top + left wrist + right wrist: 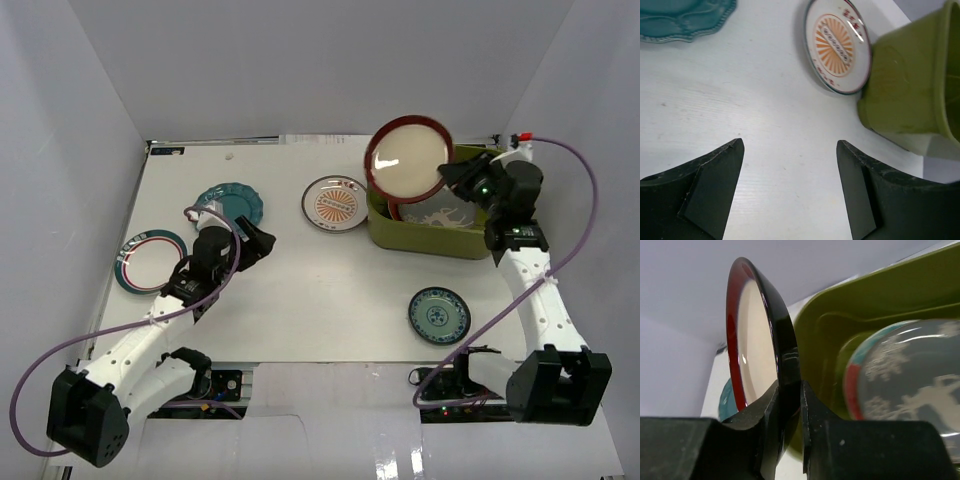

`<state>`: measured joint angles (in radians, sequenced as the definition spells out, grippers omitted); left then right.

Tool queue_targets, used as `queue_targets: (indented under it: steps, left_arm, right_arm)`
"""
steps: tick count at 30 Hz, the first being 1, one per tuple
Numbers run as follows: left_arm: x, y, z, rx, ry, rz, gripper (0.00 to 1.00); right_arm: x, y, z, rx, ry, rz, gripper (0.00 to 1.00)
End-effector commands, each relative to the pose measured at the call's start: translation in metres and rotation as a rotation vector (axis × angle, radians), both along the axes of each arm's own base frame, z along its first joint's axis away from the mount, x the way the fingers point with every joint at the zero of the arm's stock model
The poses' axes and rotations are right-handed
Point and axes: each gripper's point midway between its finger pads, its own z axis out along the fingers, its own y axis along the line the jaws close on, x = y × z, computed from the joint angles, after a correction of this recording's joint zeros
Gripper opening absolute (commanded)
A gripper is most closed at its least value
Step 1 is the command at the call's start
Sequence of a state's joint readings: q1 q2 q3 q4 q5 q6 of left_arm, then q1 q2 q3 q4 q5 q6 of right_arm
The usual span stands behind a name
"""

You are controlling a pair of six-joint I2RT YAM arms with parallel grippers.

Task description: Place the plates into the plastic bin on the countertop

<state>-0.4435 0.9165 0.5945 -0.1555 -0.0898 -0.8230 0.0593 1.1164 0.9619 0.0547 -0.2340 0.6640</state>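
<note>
1. Our right gripper [788,395] pinched the red-rimmed plate [408,158] by its edge, tilted over the plastic bin [420,240].
2. Our left gripper [790,165] stood spread, empty.
3. We judged it best to lower the plate flat before release.

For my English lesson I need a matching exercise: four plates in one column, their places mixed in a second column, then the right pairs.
1. red-rimmed plate
2. orange sunburst plate
3. grey plate
4. small teal plate

A. inside the green bin
B. on the table, left of the bin
C. held by the right hand
D. on the table, nearer the arms than the bin

Pairs: 1-C, 2-B, 3-A, 4-D
</note>
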Motion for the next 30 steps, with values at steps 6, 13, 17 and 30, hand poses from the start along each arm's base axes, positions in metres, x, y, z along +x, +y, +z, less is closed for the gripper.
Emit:
queue_targets:
  steps: [6,13,17,30]
  left_arm:
    - [0.028,0.044,-0.026,0.020,0.014,0.296,0.84]
    - [0.045,0.074,-0.076,-0.049,0.154,0.425,0.84]
    - [0.054,0.092,-0.095,-0.069,0.213,0.508,0.86]
    - [0.084,0.115,-0.127,-0.036,0.310,0.651,0.86]
  right_arm:
    - [0.051,-0.089,-0.006,0.087,0.013,-0.211,0.08]
    - [0.067,-0.114,-0.051,0.069,0.123,-0.286,0.08]
    - [0.066,-0.115,-0.079,0.067,0.182,-0.298,0.09]
    - [0.055,-0.122,-0.130,-0.013,0.306,-0.313,0.47]
